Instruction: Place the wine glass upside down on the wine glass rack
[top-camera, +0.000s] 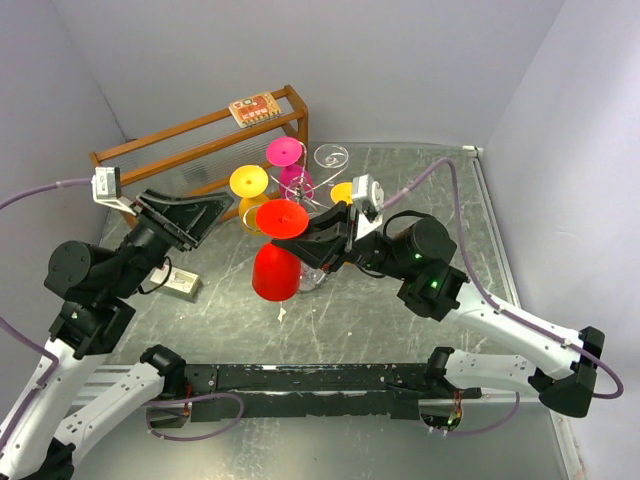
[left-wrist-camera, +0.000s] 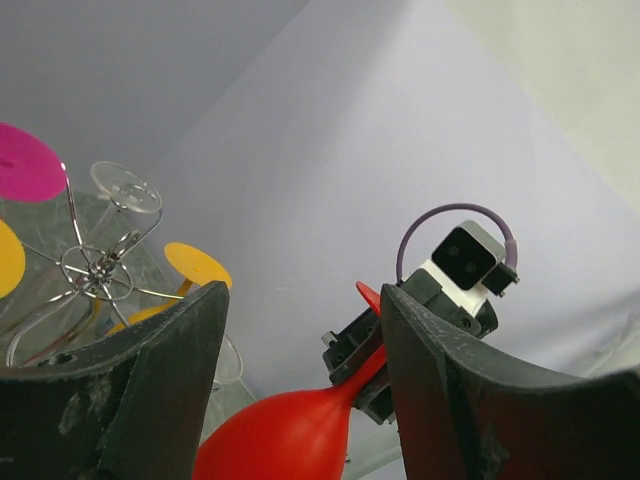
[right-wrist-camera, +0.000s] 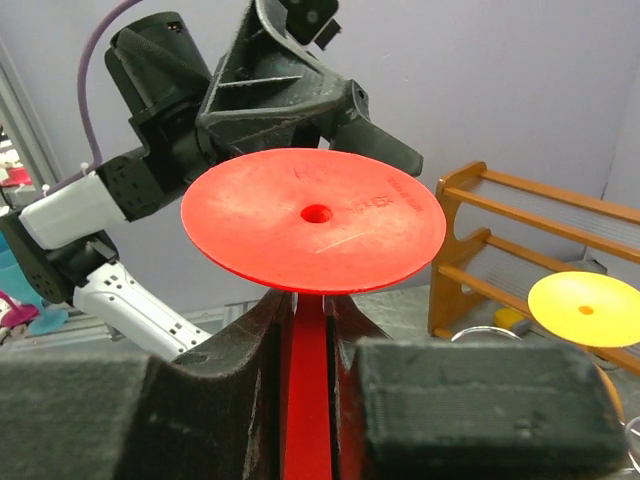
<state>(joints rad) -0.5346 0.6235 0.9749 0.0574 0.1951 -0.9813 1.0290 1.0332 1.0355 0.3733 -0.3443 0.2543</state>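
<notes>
R claw (right-wrist-camera: 308, 330) pinches inverted red glass (top-camera: 275, 270) by stem, L claw (left-wrist-camera: 300, 300) spread, empty; risk: foot clips crowded rack (left-wrist-camera: 97, 278) on approach, stem slips or hung glasses (top-camera: 283, 152) get knocked.

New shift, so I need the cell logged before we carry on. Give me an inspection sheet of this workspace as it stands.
Surface: grey marbled table, lightly scratched.
Job's things: red wine glass upside down, near the wine glass rack, not yet hung.
Clutter: yellow glass, pink glass, clear glass, orange glass on the rack; wooden shelf rack with a card on top; small box by the left arm.
Grippers: right gripper shut on the red glass's stem; left gripper open, empty.
Cables: purple cable on each wrist, no snag seen.
Surroundings: pale walls; teal, pink and red items beyond the table.
</notes>
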